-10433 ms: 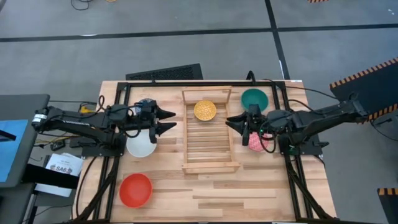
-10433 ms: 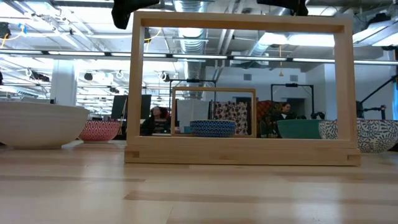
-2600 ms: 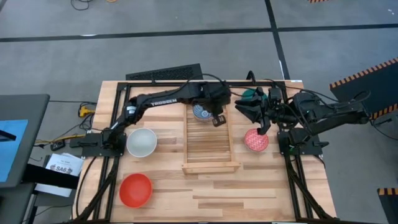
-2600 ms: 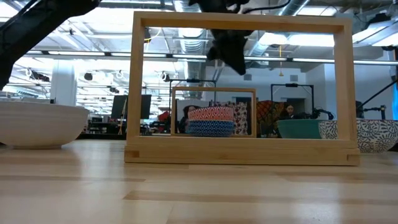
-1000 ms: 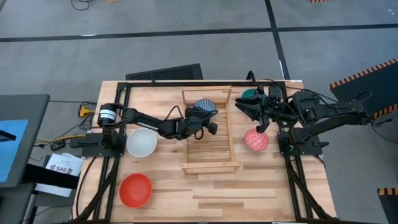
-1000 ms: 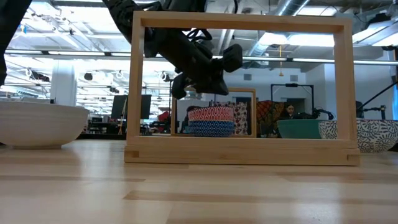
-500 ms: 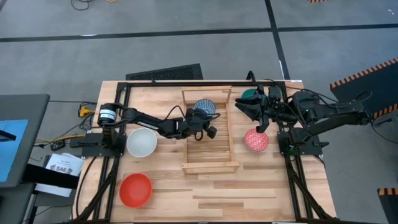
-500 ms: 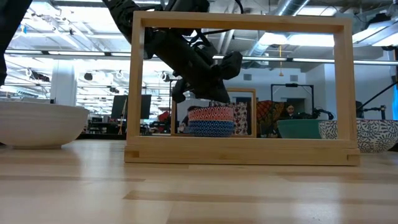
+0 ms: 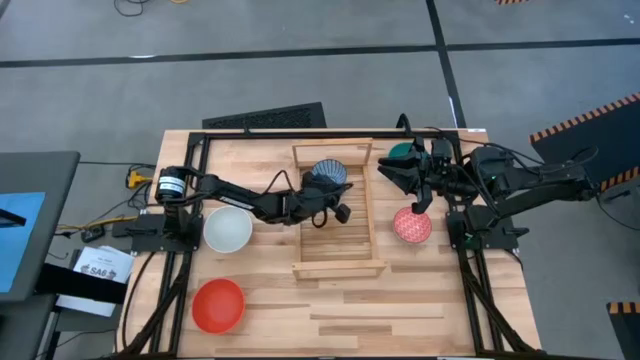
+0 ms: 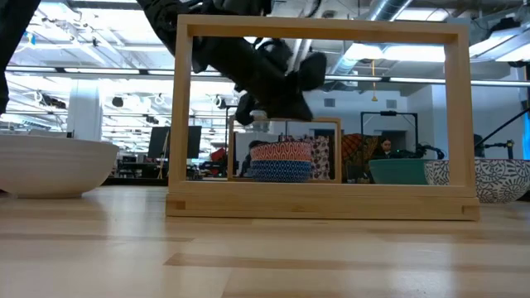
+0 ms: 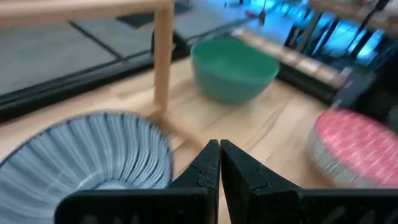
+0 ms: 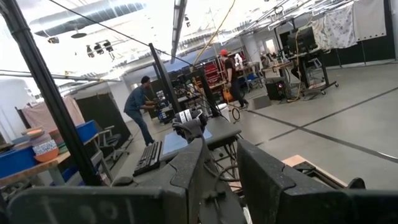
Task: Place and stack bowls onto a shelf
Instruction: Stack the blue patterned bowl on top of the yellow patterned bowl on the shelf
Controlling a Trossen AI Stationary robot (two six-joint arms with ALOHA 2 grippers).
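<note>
Left hand (image 9: 340, 212) closed, empty, above shelf (image 9: 338, 255) beside stacked blue-patterned bowl (image 9: 328, 174). Right hand (image 9: 395, 180) part open, empty, raised over teal bowl (image 9: 403, 152).

The teal green bowl (image 9: 400, 153) lies half under the right arm — only an edge shows. In the left wrist view, the blue-patterned bowl (image 11: 87, 158) is blurred and cut off.

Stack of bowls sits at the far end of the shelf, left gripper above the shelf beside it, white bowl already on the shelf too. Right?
Not quite. In the high view the white bowl is on the table left of the shelf, not on it. The rest holds: the stack sits at the far end, with the shut left gripper beside it.
</note>
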